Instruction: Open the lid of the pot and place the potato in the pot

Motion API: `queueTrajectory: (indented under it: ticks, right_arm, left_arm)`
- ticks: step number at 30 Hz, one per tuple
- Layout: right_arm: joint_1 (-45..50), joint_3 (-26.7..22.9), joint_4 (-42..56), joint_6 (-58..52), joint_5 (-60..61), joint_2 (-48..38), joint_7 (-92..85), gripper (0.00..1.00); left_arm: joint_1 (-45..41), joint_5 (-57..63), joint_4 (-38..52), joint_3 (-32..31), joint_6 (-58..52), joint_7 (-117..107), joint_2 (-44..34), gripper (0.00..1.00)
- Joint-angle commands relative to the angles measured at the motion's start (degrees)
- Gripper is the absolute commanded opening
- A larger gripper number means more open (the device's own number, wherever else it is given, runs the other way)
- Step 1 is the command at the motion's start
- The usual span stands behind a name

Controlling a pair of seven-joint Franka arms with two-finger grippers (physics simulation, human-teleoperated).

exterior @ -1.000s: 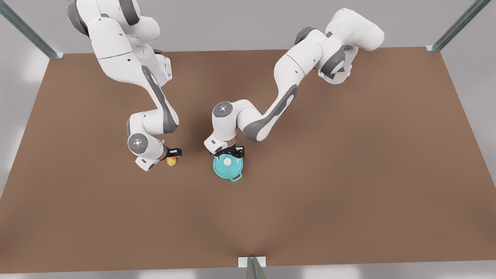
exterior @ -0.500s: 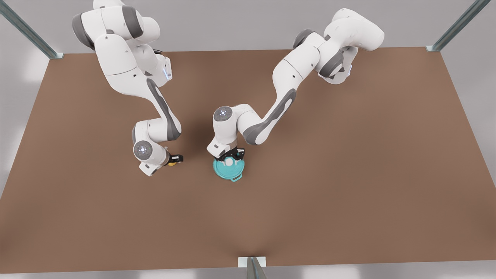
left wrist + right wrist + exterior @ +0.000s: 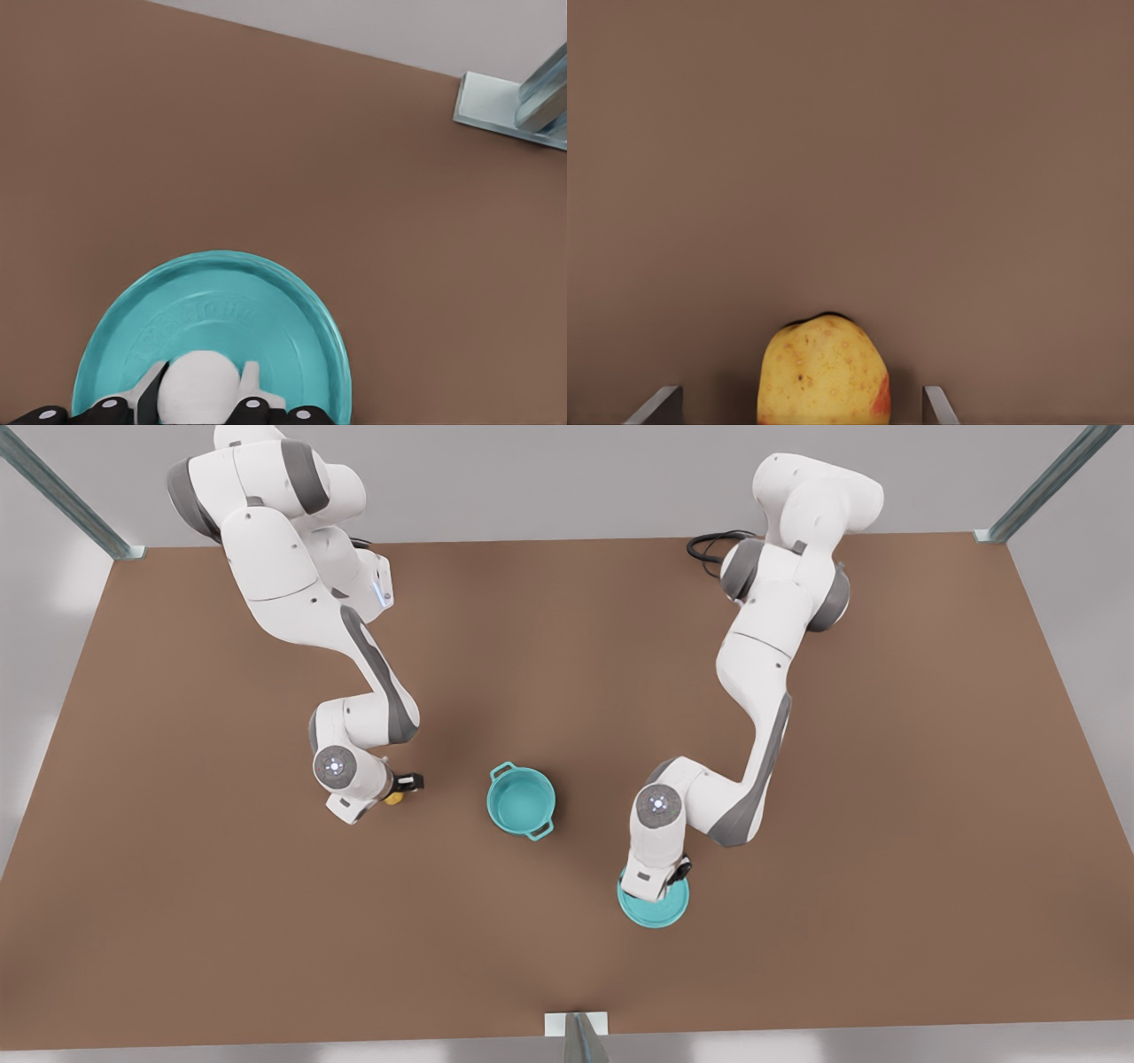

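We've got the left gripper (image 3: 202,400) pinching the pot lid (image 3: 230,332) by its knob, parked well clear so the pot (image 3: 521,801) sits uncovered, w/ the right gripper (image 3: 802,405) spread wide around the potato (image 3: 824,372), not yet clamped.

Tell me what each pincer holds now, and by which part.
The left pincer holds the lid by its white knob. The right pincer straddles the potato, fingers apart, holding nothing.

Brown table (image 3: 886,779), open teal pot (image 3: 521,801) near centre, potato (image 3: 393,798) beside
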Motion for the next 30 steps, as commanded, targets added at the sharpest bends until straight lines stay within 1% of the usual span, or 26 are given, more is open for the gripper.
queueTrajectory:
  ticks: [1, 2, 3, 4, 5, 6, 7, 8, 9, 10, 11, 13, 15, 20, 24, 30]
  right_arm:
    - [-0.13, 0.01, 0.01, 0.08, 0.11, 0.0, -2.46, 1.0]
    - [-0.13, 0.01, 0.01, 0.08, 0.11, 0.0, -2.46, 0.95]
    - [-0.22, 0.01, 0.01, 0.08, 0.11, 0.0, -2.46, 0.91]
    - [-0.22, 0.01, 0.01, 0.08, 0.2, 0.08, -2.37, 0.87]
    - [-0.3, 0.01, 0.01, 0.08, 0.2, 0.0, -2.37, 0.84]
    - [-0.3, -0.08, 0.01, 0.08, 0.11, 0.26, -2.46, 0.84]
    - [-0.39, 0.01, 0.1, 0.26, 0.2, 0.7, -2.63, 0.84]
    - [-0.3, -0.08, 0.1, 0.26, 0.2, 0.7, -2.55, 0.84]
    - [-0.3, 0.01, 0.01, 0.26, 0.2, 0.7, -2.55, 0.81]
    - [-0.3, 0.01, 0.1, 0.17, 0.2, 0.7, -2.55, 0.76]
    - [-0.3, 0.01, 0.01, 0.17, 0.29, 0.7, -2.55, 0.72]
    - [-0.3, 0.01, 0.01, -0.09, 1.78, 0.61, -3.25, 0.71]
    - [-0.3, 0.01, 0.01, -0.18, 1.87, 0.52, -3.51, 0.69]
    - [-0.3, 0.01, 0.01, -0.27, 1.87, 0.52, -4.04, 0.6]
    - [-0.3, 0.01, 0.01, -0.36, 1.87, 0.44, -4.74, 0.57]
    - [-0.3, 0.01, 0.1, -1.32, 1.78, -0.18, -4.92, 0.57]
  left_arm:
    - [0.17, -0.42, 0.01, -0.11, 3.65, 19.52, 0.27, 0.5]
    - [0.34, -0.5, 0.01, -0.28, 3.03, 21.88, -0.25, 1.0]
    - [0.87, -2.61, 0.01, -0.28, 2.6, 24.87, -0.69, 1.0]
    - [2.1, -3.14, 0.1, -0.46, -1.35, 28.65, -1.66, 1.0]
    - [3.33, -6.04, 0.1, -0.46, -8.29, 33.31, -4.12, 1.0]
    - [6.75, -11.21, 0.18, -0.46, -17.43, 39.36, -8.68, 1.0]
    - [13.43, -17.03, 0.27, -0.28, -34.9, 51.66, -17.11, 1.0]
    - [17.38, -18.52, 0.27, -0.46, -44.5, 56.87, -23.53, 1.0]
    - [25.03, -22.47, -7.7, -0.02, -48.66, 57.48, -35.47, 1.0]
    - [27.59, -25.29, -27.56, 0.07, -38.2, 57.14, -49.02, 1.0]
    - [28.73, -25.29, -28.56, 0.07, -38.1, 57.31, -49.12, 1.0]
    - [28.64, -25.2, -26.45, -0.28, -36.96, 57.13, -47.19, 1.0]
    - [28.64, -25.29, -24.78, -0.28, -36.78, 56.96, -47.1, 1.0]
    - [28.38, -25.38, -25.92, -0.37, -39.86, 55.38, -48.24, 1.0]
    - [28.29, -25.47, -26.36, -1.08, -40.03, 52.56, -48.59, 1.0]
    - [28.29, -25.47, -26.45, -1.25, -40.82, 52.65, -48.77, 1.0]
